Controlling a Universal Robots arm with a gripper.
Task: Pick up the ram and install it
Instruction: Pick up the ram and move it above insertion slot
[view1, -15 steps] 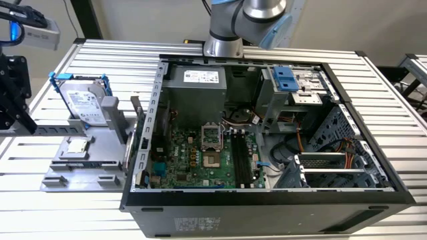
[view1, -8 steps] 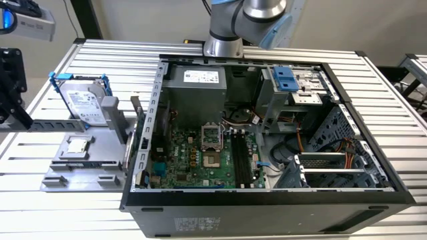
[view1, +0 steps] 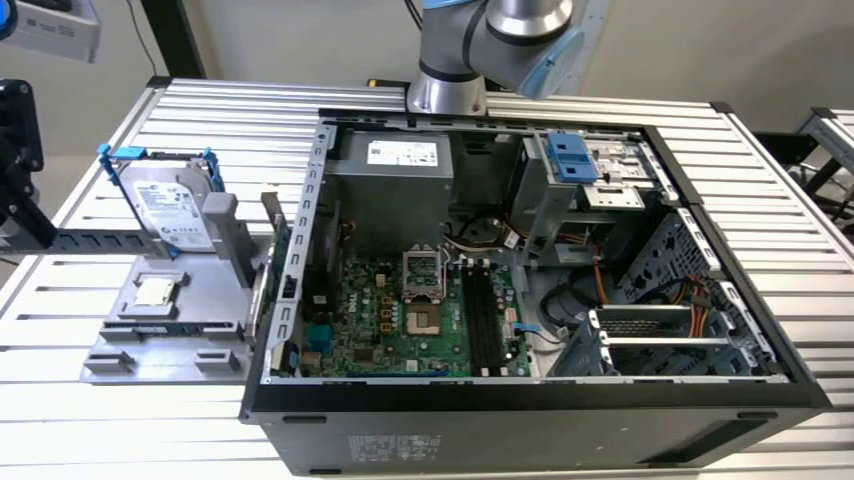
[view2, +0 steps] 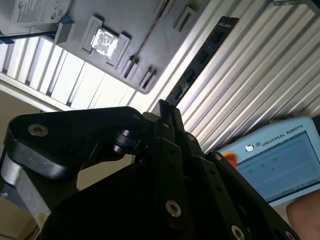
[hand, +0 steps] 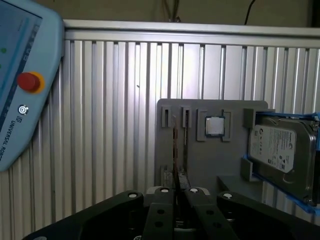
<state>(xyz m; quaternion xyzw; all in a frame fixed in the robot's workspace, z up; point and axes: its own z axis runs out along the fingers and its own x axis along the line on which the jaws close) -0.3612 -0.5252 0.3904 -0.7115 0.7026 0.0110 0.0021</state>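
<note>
Ram (view2: 205, 55) is clamped by one end between the gripper's (view2: 167, 112) closed fingers and sticks straight out from them; in the first wrist view it shows edge-on in front of the tray's (hand: 230, 155) narrow slots. On that tray sit a chip (hand: 215, 126) and, at its edge, a blue-framed hard drive (hand: 282, 150)

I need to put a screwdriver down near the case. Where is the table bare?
Bare table slats lie at the exterior view's lower left, below the grey fixture, and along the exterior view's right of the computer case. Inside the case is crowded. The gripper holds the ram.
</note>
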